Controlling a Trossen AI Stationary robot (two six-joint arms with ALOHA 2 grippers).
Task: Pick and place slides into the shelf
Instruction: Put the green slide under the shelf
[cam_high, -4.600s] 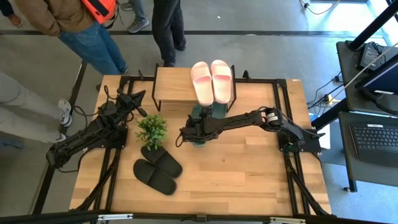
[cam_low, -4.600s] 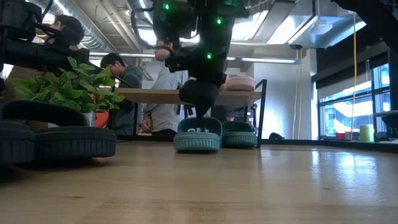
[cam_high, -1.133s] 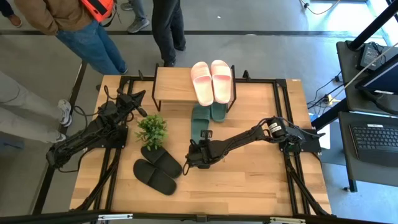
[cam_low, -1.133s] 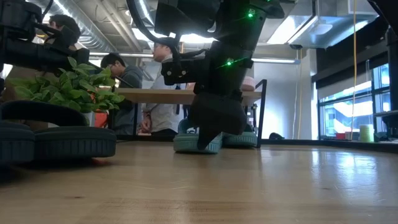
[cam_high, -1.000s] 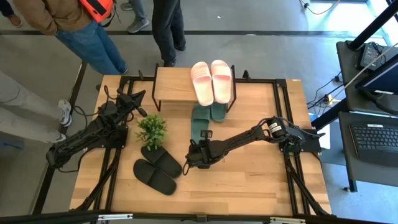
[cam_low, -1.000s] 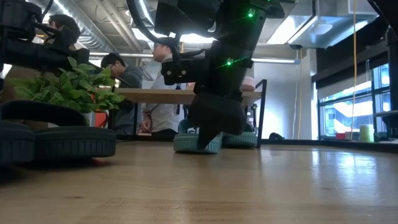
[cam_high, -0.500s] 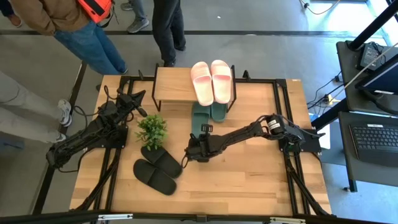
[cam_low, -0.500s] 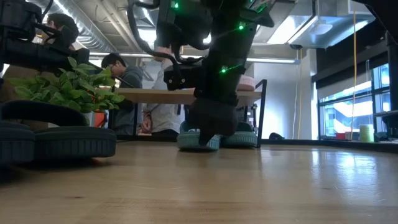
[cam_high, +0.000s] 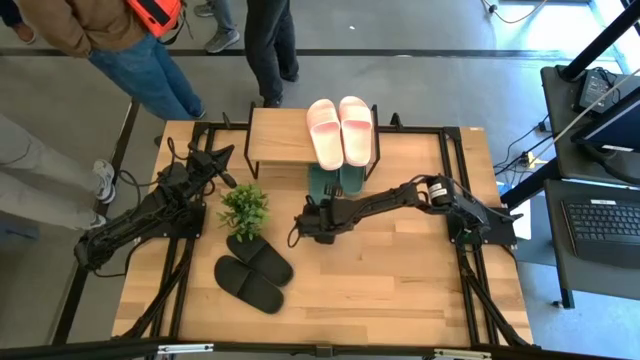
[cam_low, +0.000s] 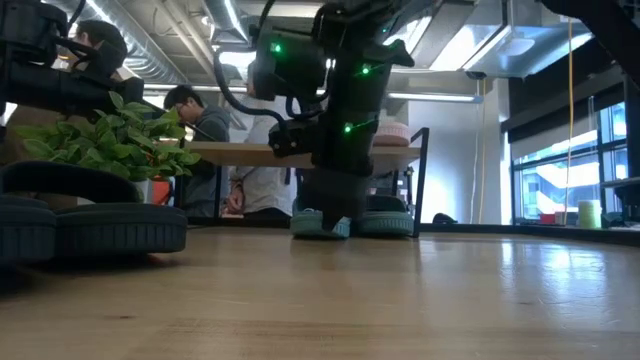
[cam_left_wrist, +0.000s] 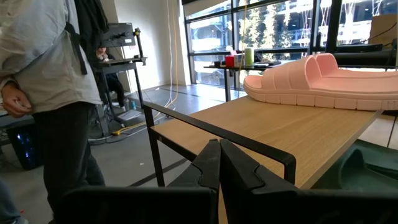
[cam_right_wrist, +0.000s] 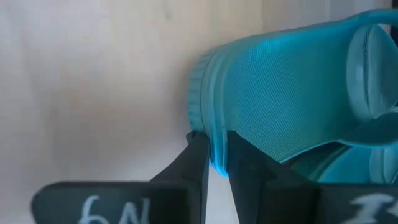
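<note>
The shelf (cam_high: 280, 138) stands at the table's far edge with the pale pink slides (cam_high: 340, 130) on its top board. Both sage green slides lie on the table with their far ends under the shelf: the left one (cam_high: 320, 182) and the right one (cam_high: 351, 180). My right gripper (cam_high: 303, 228) sits at the left green slide's near end, shut on it. The black slides (cam_high: 255, 272) lie near the table's front left. My left gripper (cam_left_wrist: 217, 163) is shut and holds nothing, level at the table's left and facing the shelf. My right gripper pinches the rim of the left green slide's heel end (cam_right_wrist: 214, 146) between its two fingers (cam_right_wrist: 196, 163). The fingers slant down from the table's near side, along the slide's length. In the low view the slide (cam_low: 320, 224) lies about level at table height.
A small potted plant (cam_high: 243, 207) stands between the shelf and the black slides. A black metal frame (cam_high: 455, 200) runs around the table. People stand beyond the far edge and at the left (cam_high: 150, 60). Bare tabletop lies at the front right (cam_high: 400, 280).
My right gripper has come down, shut on the left green slide and then moved toward the table's far edge and the shelf. The slide has travelled with it, so its far end now lies under the shelf beside the other green slide.
</note>
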